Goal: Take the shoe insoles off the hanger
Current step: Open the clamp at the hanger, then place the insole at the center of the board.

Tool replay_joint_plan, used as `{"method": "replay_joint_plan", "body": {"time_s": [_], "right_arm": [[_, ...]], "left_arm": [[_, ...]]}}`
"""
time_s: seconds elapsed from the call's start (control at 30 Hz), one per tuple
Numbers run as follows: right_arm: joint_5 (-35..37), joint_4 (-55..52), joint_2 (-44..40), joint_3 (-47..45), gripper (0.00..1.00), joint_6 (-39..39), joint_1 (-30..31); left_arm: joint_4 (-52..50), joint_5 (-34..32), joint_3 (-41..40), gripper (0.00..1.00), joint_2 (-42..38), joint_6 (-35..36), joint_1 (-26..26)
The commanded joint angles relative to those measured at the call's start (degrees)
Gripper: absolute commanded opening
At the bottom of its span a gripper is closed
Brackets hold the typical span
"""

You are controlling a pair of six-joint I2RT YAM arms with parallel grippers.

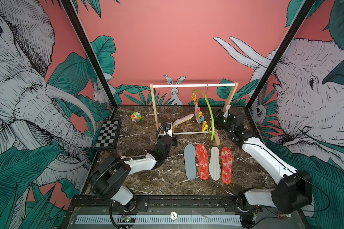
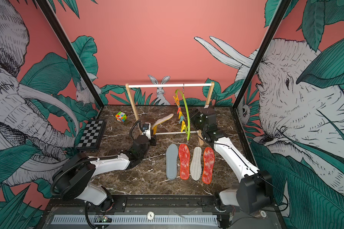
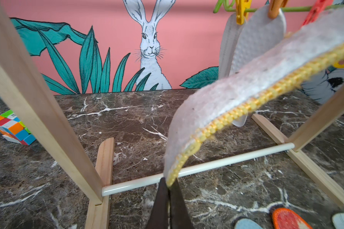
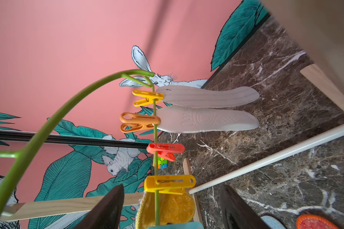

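The left gripper (image 3: 168, 185) is clenched on one end of the mustard yellow insole (image 3: 246, 93). This insole is stretched in a curve from the fingers up toward the hanger (image 1: 210, 111), and its other end is free. The right gripper (image 4: 172, 187) is released: its jaws are spread wide on either side of a yellow clip and are kept apart from it.

The hanger is hung by its small metal hook from the white rod (image 1: 193, 85) of the wooden rack (image 1: 154, 107), near the rod's right end, and is tilted steeply downward. The rack is placed toward the far edge of the marble surface (image 1: 143, 178), right of centre.

Two white insoles (image 4: 207, 97) are held side by side on the hanger, one in a yellow clip and one in an orange clip (image 4: 139, 122). A red clip (image 4: 165, 149) is seen with nothing in it.

Four insoles are laid flat in a row toward the front right of the surface, close together: the blue-grey insole (image 1: 190, 161), a red insole (image 1: 202, 161), the light grey insole (image 1: 214, 163) and a second red insole (image 1: 226, 165).

A colour cube (image 1: 135, 116) is placed near the far left corner, and a chessboard (image 1: 107, 134) is set at the left edge.
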Motion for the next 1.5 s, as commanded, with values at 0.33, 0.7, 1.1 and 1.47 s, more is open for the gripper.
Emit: {"method": "replay_joint_plan", "body": {"time_s": [0.33, 0.7, 1.1, 1.47], "right_arm": [[-0.9, -6.1, -14.0, -7.2, 0.74, -5.7, -1.8], [-5.2, -13.2, -30.7, -8.7, 0.78, -23.5, -3.4], [-30.9, 5.0, -28.5, -4.7, 0.79, -26.9, -0.3], [-33.8, 5.5, -20.9, 0.2, 0.77, -30.1, 6.3]], "left_arm": [[-13.7, 12.1, -0.1, 0.0, -11.4, 1.8, 0.6], [-30.8, 29.4, 4.7, 0.0, -23.3, -1.3, 3.8], [-40.5, 45.4, 16.4, 0.0, -28.5, -0.8, 4.5], [-45.2, 59.5, 27.9, 0.0, -25.7, -3.3, 4.6]]}}
